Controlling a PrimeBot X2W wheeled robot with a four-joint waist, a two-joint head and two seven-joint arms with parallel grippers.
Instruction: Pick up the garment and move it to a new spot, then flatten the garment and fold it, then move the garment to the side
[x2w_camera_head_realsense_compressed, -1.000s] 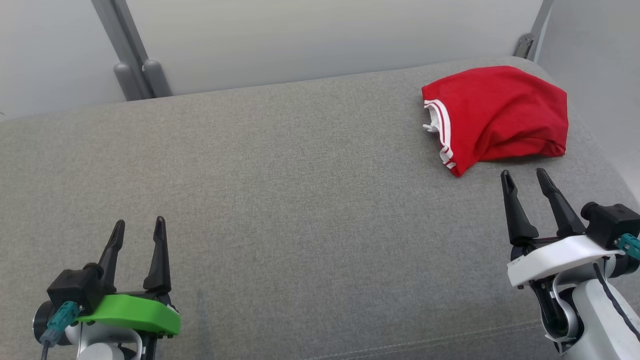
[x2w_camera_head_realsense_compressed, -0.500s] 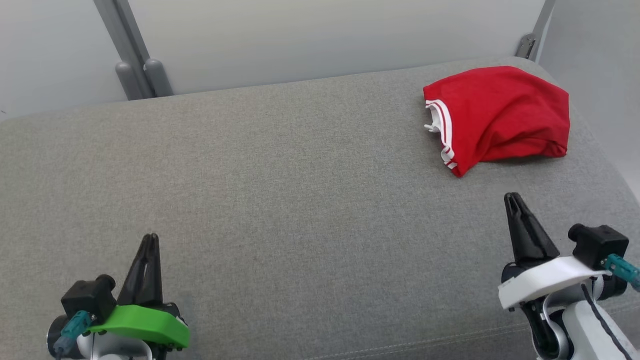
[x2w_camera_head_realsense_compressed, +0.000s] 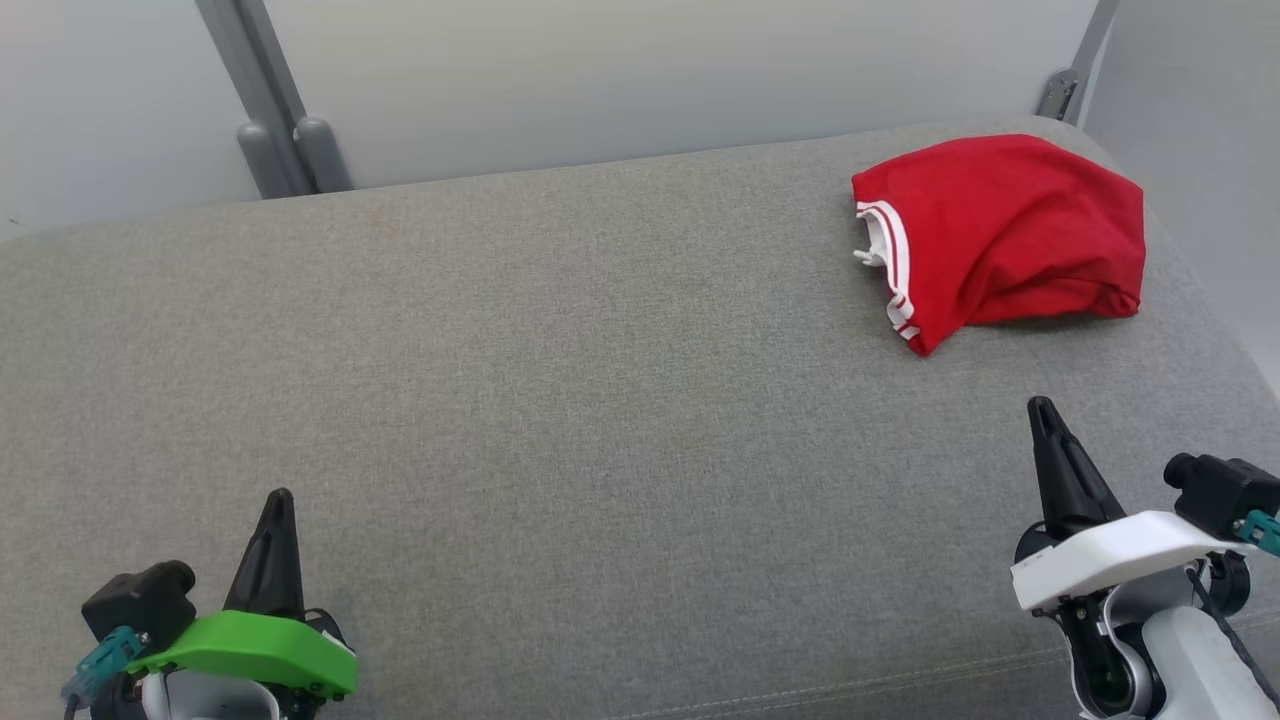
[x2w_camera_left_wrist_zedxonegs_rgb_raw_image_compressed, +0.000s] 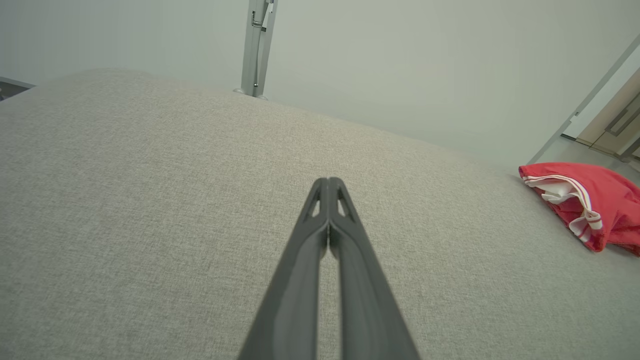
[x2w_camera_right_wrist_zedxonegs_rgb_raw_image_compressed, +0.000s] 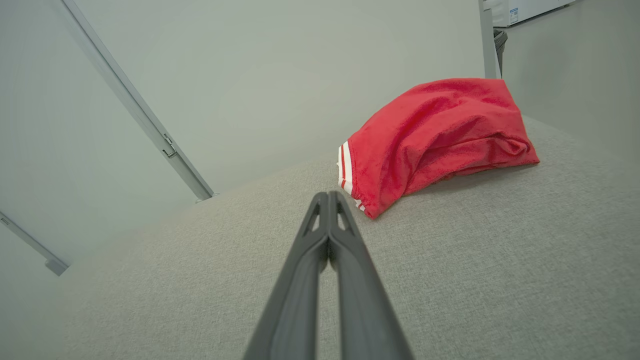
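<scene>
Both grippers have snapped shut and slid back toward the robot since a second ago. The green-mounted left gripper (x2w_camera_head_realsense_compressed: 277, 498) and the white-mounted right gripper (x2w_camera_head_realsense_compressed: 1041, 405) have their dark fingers pressed tip to tip, holding nothing, above the grey woven-fabric cushion (x2w_camera_head_realsense_compressed: 600, 350). The red cloth garment with a white-striped waistband (x2w_camera_head_realsense_compressed: 1010, 240) lies well beyond the right gripper at the cushion's far right corner, untouched. It sits doubled over in a loose bundle at the side. This suggests the fold and the final move are done, though an unstarted task would look much the same. The left wrist view looks into the white-lined waistband opening; the right wrist view shows it edge-on.
</scene>
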